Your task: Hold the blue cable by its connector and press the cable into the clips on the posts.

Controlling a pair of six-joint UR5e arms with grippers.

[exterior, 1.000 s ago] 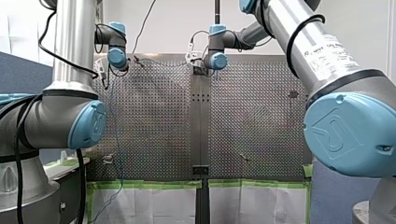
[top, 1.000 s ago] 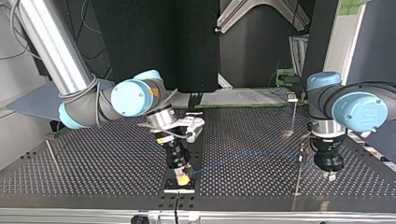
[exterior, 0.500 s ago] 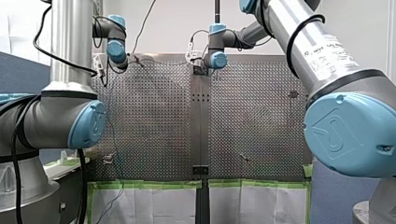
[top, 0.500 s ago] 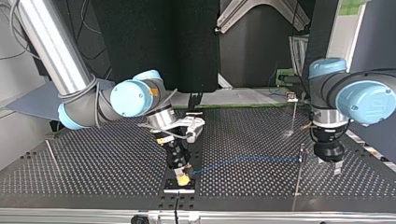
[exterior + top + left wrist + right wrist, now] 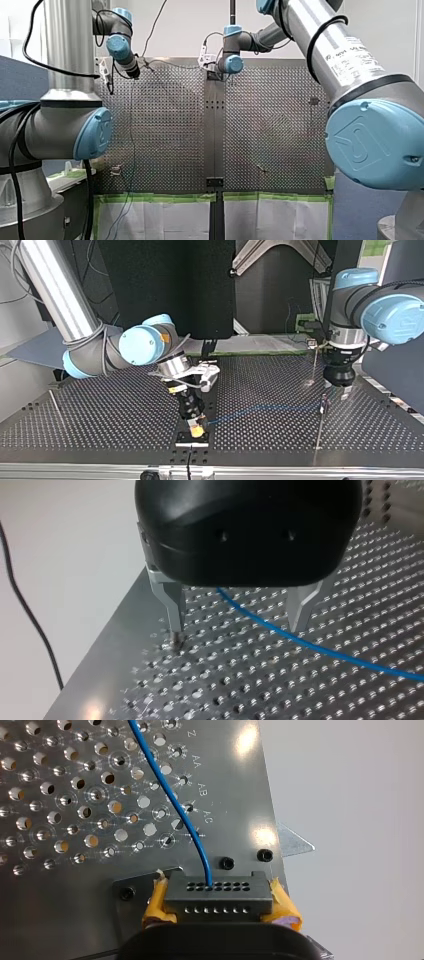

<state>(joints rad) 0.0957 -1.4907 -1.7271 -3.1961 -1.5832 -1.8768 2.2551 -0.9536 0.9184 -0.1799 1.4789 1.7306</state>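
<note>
The blue cable (image 5: pixel 260 411) runs low over the perforated table (image 5: pixel 100 420), from a grey connector (image 5: pixel 217 892) to the clip atop a thin post (image 5: pixel 322 407). My right gripper (image 5: pixel 196 430), with yellow pads (image 5: pixel 155 907), is shut on that connector, and the cable (image 5: pixel 175 805) leaves the connector's face. My left gripper (image 5: pixel 337 391) hangs just above and behind the post. In the left wrist view its metal fingers (image 5: pixel 172 607) stand open, and the cable (image 5: pixel 320 647) lies on the table below the gap, touching neither finger. In the front view my left gripper (image 5: pixel 136 74) is at the table's far end.
A second thin post (image 5: pixel 313 360) stands farther back, near the table's far edge. A small plate (image 5: pixel 192 442) lies under the connector at the near edge. The table's side edge and a black wire (image 5: pixel 30 625) lie beside my left gripper. Green tape (image 5: pixel 160 197) lines the front view's near edge.
My left gripper has opened, risen and drawn back from beside the post towards the top view's far side. The cable stays at the post. My right gripper has not moved.
</note>
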